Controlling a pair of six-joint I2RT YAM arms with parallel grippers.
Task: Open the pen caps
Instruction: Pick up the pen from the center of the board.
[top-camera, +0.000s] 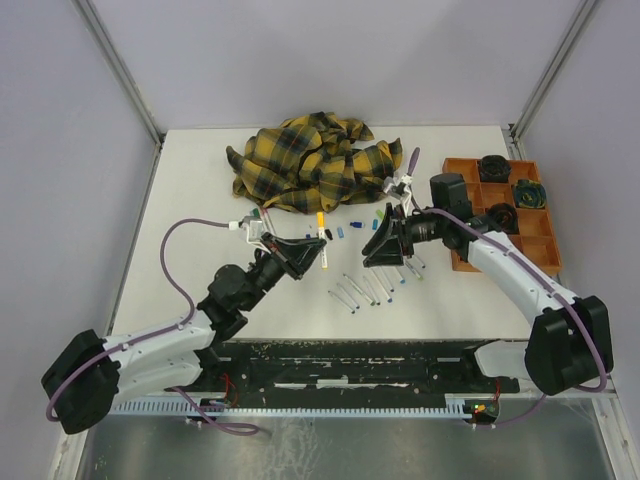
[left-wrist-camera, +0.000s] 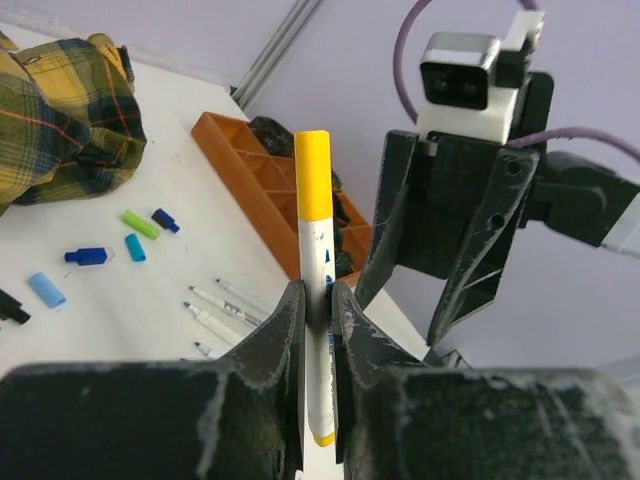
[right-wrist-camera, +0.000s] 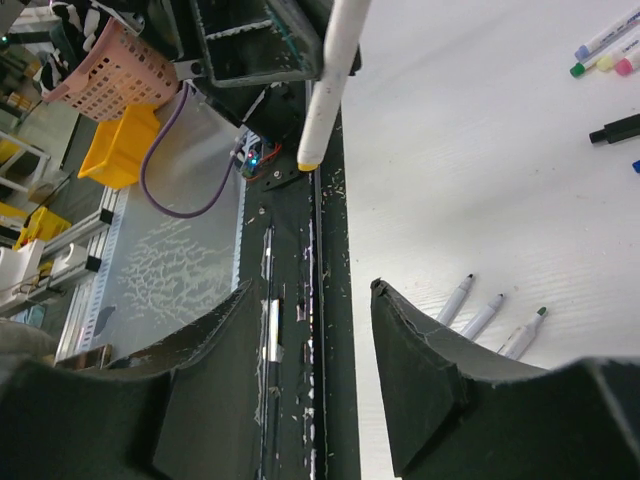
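My left gripper (left-wrist-camera: 318, 292) (top-camera: 314, 251) is shut on a white pen (left-wrist-camera: 317, 262) and holds it upright over the table. The pen's yellow cap (left-wrist-camera: 312, 172) (top-camera: 320, 218) is still on its top end. In the right wrist view the pen's yellow tail (right-wrist-camera: 309, 160) hangs above and ahead of my right gripper (right-wrist-camera: 310, 288), which is open and empty. That gripper (top-camera: 375, 252) sits just right of the pen without touching it. Several loose pen caps (left-wrist-camera: 88, 256) (top-camera: 345, 231) lie on the table, beside several uncapped pens (left-wrist-camera: 222, 312) (top-camera: 364, 290) (right-wrist-camera: 484, 316).
A yellow-and-black plaid cloth (top-camera: 310, 160) (left-wrist-camera: 60, 120) is bunched at the back. An orange compartment tray (top-camera: 503, 240) (left-wrist-camera: 250, 170) stands at the right. Capped pens (right-wrist-camera: 600, 45) and a black pen (right-wrist-camera: 615, 128) cap lie further out. The black base rail (top-camera: 360, 365) runs along the near edge.
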